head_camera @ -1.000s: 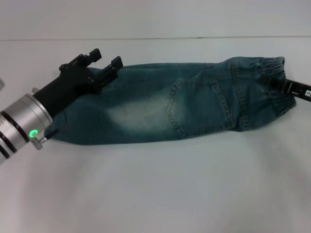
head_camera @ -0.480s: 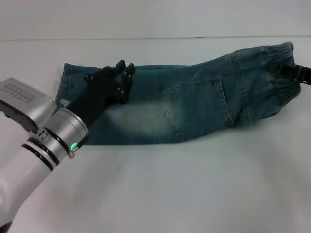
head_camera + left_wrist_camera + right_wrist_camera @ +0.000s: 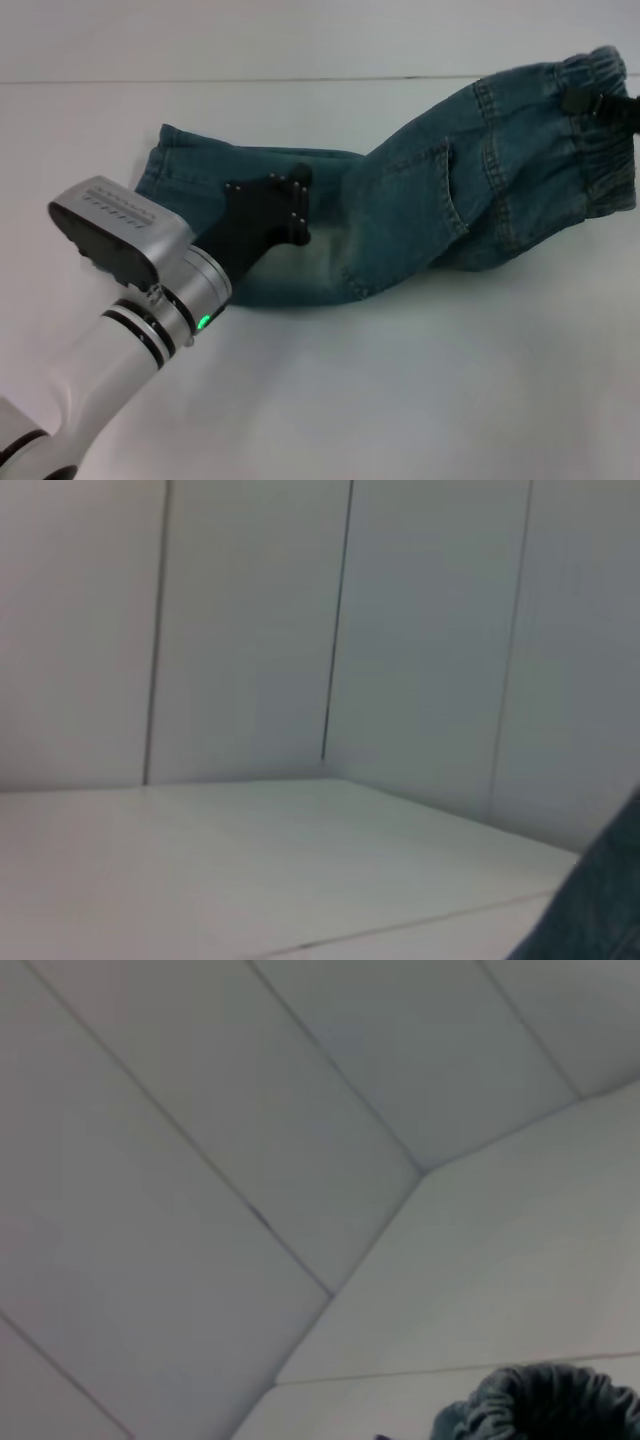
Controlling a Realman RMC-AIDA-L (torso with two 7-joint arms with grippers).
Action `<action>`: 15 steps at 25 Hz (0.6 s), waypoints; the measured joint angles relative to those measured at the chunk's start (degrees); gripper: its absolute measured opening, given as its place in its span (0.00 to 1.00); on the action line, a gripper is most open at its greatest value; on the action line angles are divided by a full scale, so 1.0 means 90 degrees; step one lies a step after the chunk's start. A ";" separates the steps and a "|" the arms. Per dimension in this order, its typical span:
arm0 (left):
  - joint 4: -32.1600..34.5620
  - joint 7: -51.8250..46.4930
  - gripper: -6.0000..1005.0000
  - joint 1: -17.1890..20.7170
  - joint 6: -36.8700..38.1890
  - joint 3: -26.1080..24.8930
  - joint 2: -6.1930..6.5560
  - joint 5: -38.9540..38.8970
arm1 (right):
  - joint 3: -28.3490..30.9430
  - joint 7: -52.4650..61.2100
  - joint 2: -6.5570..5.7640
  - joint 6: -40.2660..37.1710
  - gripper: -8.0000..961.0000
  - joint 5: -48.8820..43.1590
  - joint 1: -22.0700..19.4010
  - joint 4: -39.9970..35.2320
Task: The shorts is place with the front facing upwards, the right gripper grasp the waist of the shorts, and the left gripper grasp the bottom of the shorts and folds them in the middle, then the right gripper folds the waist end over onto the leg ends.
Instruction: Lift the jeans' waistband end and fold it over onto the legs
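Lying on a white table [image 3: 420, 400], shorts [image 3: 440, 205] before pale panelled walls [image 3: 250, 630].

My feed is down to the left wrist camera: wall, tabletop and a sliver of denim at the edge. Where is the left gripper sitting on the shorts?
Observer: The left gripper is over the middle of the shorts, away from the leg hems, which lie flat farther to the robot's left.
Operator: And the other arm?
Observer: The right gripper grips the waistband at the far right end.
Operator: Is that end lying flat?
Observer: No, it is held up off the table, and the denim slopes down from it toward the middle.
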 joint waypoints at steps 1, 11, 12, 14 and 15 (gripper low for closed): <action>-0.0073 0.0074 0.01 -0.0033 -0.0043 0.0001 0.0000 0.0015 | -0.0005 0.0102 -0.0008 -0.0093 0.12 0.0000 0.0036 -0.0098; -0.0378 0.0268 0.01 -0.0127 -0.0228 -0.0012 0.0000 0.0340 | -0.0092 0.0639 -0.0032 -0.0295 0.12 -0.0923 0.1730 -0.0357; -0.0382 0.0264 0.01 -0.0120 -0.0218 -0.0018 0.0000 0.0413 | -0.0104 0.0642 0.0017 -0.0171 0.12 -0.1203 0.2068 -0.0332; -0.0424 0.0244 0.01 -0.0116 -0.0198 -0.0024 0.0000 0.0479 | -0.0180 0.0644 0.0130 0.0087 0.12 -0.1651 0.2595 -0.0297; -0.0451 0.0238 0.01 -0.0115 -0.0194 -0.0027 0.0001 0.0484 | -0.0255 0.0645 0.0191 0.0242 0.12 -0.1785 0.2798 -0.0281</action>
